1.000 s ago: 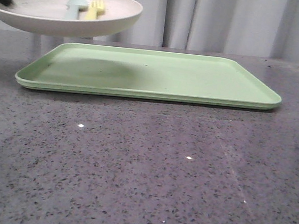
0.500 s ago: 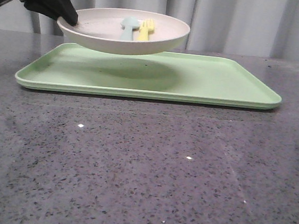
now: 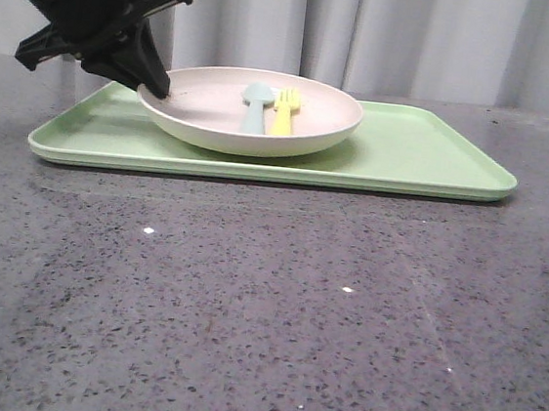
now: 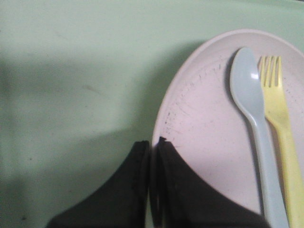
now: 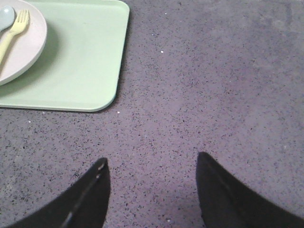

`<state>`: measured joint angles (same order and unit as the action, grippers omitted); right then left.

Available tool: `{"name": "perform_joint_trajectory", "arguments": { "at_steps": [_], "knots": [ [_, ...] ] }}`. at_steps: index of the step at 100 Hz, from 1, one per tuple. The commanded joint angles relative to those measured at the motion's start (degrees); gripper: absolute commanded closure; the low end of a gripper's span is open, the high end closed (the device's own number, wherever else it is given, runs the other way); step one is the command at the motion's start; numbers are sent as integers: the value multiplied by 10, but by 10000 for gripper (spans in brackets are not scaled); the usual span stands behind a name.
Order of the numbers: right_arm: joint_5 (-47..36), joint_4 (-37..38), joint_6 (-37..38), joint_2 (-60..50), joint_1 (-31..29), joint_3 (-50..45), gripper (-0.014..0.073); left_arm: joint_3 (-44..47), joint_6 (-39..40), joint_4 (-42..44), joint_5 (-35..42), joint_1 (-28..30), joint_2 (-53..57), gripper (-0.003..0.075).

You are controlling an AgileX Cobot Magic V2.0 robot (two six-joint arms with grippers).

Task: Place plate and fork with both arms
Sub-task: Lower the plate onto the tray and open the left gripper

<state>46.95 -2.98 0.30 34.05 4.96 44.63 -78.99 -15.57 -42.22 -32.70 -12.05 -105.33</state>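
On the green tray (image 3: 426,163), the plate (image 3: 214,126) sits toward the left end, the left gripper (image 4: 151,148) pinching its near rim between closed jaws. The fork (image 3: 283,113) lies in the plate beside a spoon (image 3: 255,107). Plate placement looks nearly done; next the rim must be released cleanly, then the fork lifted out. The right gripper (image 5: 152,164) hovers with jaws spread over the speckled grey table (image 3: 263,312). Pale curtains (image 3: 420,39) hang behind.

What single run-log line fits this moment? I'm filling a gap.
left gripper: shut on plate rim | plate: on tray | fork: in plate | right gripper: open
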Motion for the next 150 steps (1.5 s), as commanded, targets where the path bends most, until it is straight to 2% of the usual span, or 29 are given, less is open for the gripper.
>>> {"name": "perform_joint_trajectory", "arguments": {
  "at_steps": [1,40,76,85,109,116,123,150],
  "knots": [
    [-35,1,-3,6,-3,20,176,-22,2,-28,29,-5,23,741],
    [-35,1,-3,6,-3,20,176,-22,2,-27,37,-5,20,741],
    [-35,1,-3,6,-3,20,176,-22,2,-11,13,-5,20,735],
    [-35,1,-3,6,-3,20,176,-22,2,-10,13,-5,20,691],
    [-35,1,-3,6,-3,20,176,-22,2,-10,13,-5,20,451],
    [-35,1,-3,6,-3,20,176,-22,2,-10,13,-5,20,402],
    [-35,1,-3,6,-3,20,176,-22,2,-10,14,-5,20,379],
    [-35,1,-3,6,-3,20,176,-22,2,16,18,-1,59,379]
  ]
}}
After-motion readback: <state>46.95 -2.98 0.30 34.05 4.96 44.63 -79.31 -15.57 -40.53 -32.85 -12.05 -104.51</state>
